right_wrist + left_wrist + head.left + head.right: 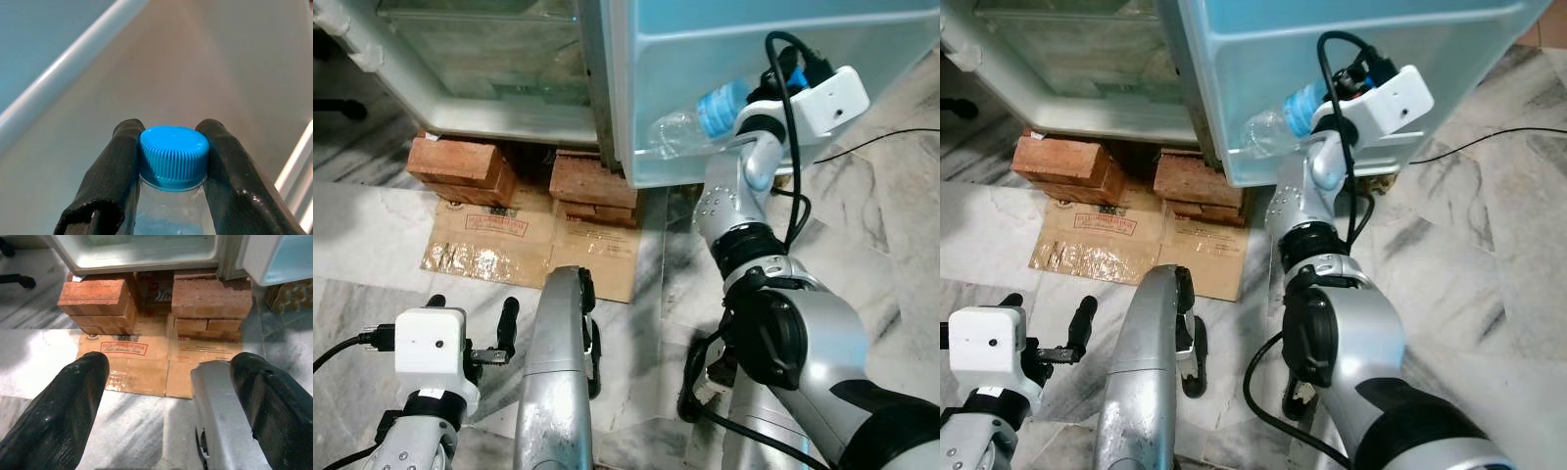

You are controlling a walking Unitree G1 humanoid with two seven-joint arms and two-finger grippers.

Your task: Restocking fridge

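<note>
Here the right gripper (pixel 171 161) is clamped on a clear plastic bottle (pixel 690 122), its two black fingers (pixel 110 181) pressing the blue cap on either side. The bottle lies tilted, nearly on its side, against the pale-blue inner face of the open fridge door (pixel 744 59), base pointing toward the door's lower corner, at or in the bottom door shelf — which of the two I cannot tell.

It looks like a light thing if near empty, heavier if filled; the head views do not settle that. The thin wall would likely dent under a squeeze at mid-body and the smooth plastic could slip, so the cap — stiff, with ridged sides between the fingers — seems the sound place to hold. Held so far from its base, though, the body may swing as it is set down.

The right wrist view gives the grip itself and the door's smooth inner panel beyond the cap. The head views give the bottle's whole length and blue label.

The left gripper (pixel 475 328) hangs low with its fingers spread, holding nothing. Its wrist view looks at two stacks of bricks (pixel 100 303) propping the fridge (pixel 142 257), and flattened cardboard (pixel 142 364) on the marble floor (pixel 372 225).
</note>
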